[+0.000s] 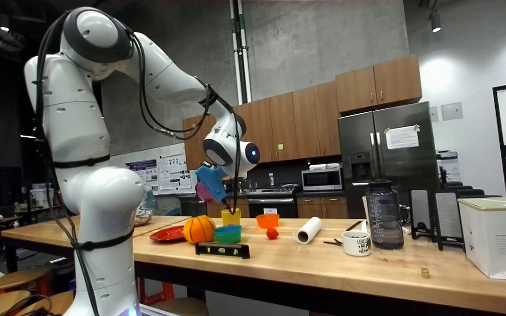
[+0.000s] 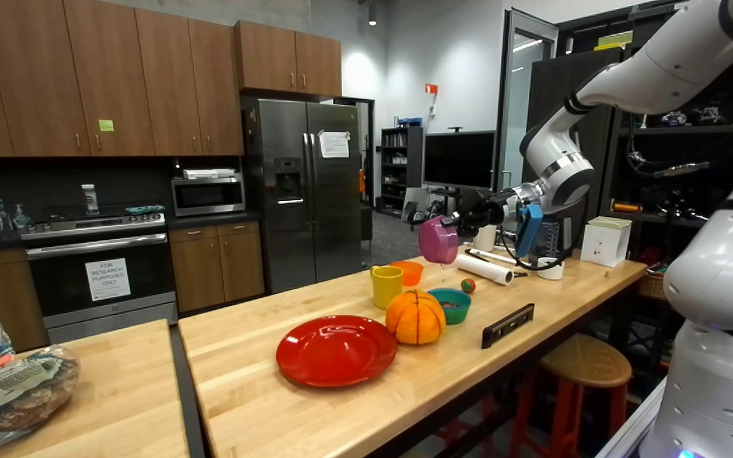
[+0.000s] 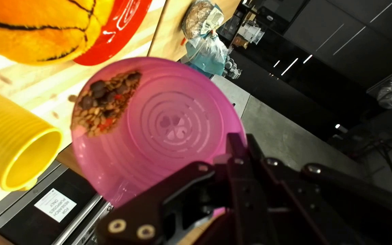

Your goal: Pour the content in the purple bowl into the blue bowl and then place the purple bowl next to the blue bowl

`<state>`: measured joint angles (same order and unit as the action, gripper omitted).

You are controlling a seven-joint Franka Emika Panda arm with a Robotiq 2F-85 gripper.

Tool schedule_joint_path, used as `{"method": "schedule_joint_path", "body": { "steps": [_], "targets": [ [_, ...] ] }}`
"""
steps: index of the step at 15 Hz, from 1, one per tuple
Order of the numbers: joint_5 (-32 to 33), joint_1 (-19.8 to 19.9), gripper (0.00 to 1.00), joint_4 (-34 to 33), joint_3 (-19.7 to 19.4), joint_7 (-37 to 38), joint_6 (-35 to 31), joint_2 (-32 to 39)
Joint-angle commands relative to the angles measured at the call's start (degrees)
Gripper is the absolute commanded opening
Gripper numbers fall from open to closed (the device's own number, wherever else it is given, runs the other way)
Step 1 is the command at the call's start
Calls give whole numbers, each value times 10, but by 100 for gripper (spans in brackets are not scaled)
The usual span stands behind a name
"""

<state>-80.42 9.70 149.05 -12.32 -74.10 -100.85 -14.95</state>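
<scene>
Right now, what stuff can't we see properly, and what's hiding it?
Part of the purple bowl: behind the blue piece in an exterior view.
Base of the yellow mug: cut off by the wrist view's left edge.
Dark bits in the blue bowl: too small to name in an exterior view.

Your arm stands tall from its base, bends at a high elbow and sends its forearm sloping down to a wrist with a blue light aglow on its side. In an exterior view, your gripper reaches out from there close to level; in the wrist view you see its dark fingers drawn together in a holding pinch.
</scene>
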Motion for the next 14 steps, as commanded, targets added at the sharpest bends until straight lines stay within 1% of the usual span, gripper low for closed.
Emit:
{"method": "schedule_joint_path", "body": {
  "steps": [1, 14],
  "targets": [
    [-17, 15, 1, 0, -1, -15, 19, 6],
    [-46, 34, 1, 11, -8, -39, 54, 17]
  ]
}}
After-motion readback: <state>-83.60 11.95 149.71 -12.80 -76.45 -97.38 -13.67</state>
